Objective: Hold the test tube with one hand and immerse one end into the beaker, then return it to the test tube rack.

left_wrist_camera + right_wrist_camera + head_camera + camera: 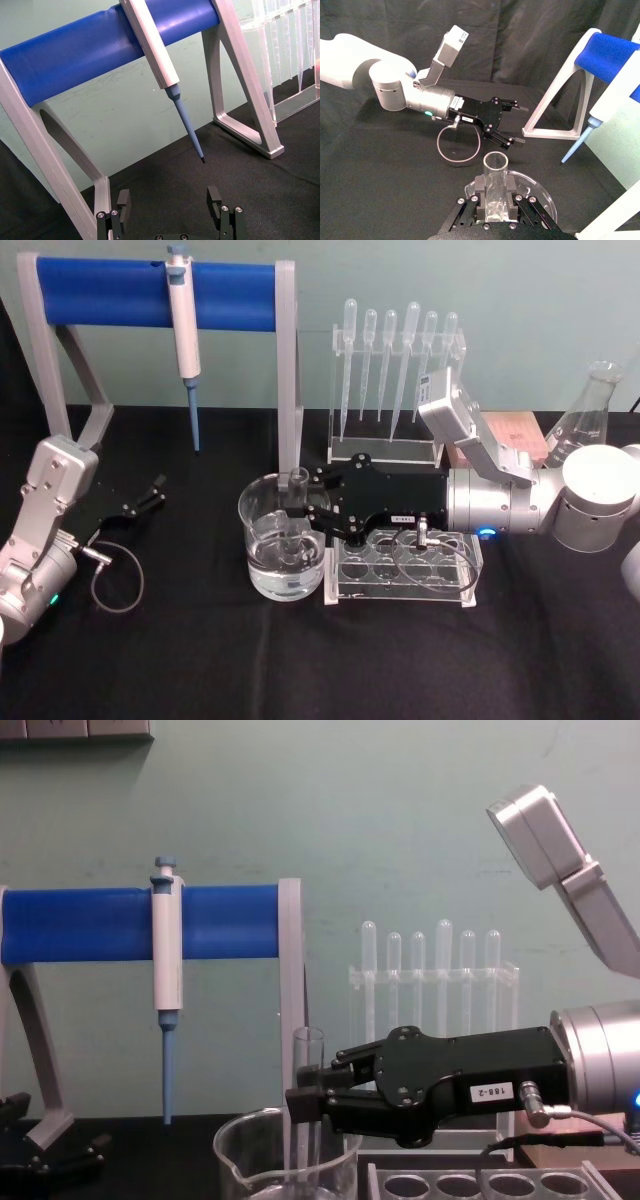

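The right gripper (308,508) reaches in from the robot's right, level above the test tube rack (440,592), and its fingers are closed on the test tube (297,480) a little below the rimmed mouth. The tube stands upright inside the beaker (252,540), its lower part below the rolled rim; whether the rounded bottom has reached the water low in the beaker cannot be told for certain. The dipping step looks to be in hand.

To do it well, the tube should stay vertical and away from the glass wall, and go straight down until one end is plainly wet but short of the beaker floor. The grip is glass on hard fingers, so a slow descent and a straight lift out seem wise before any sideways move, since the beaker sits just beside the rack and a low carry could knock its rim. The rack's holes lie directly under the gripper body, so only a short shift towards the robot's right would be needed.

The left gripper (155,492) is parked near the table's left side, fingers spread wide and empty.

The table (200,660) is draped in black cloth. Behind stand a blue-barred stand (100,300) carrying a pipettor (183,320), a clear holder of pipettes (395,360) and a flask (585,415), against a pale green wall (400,820)
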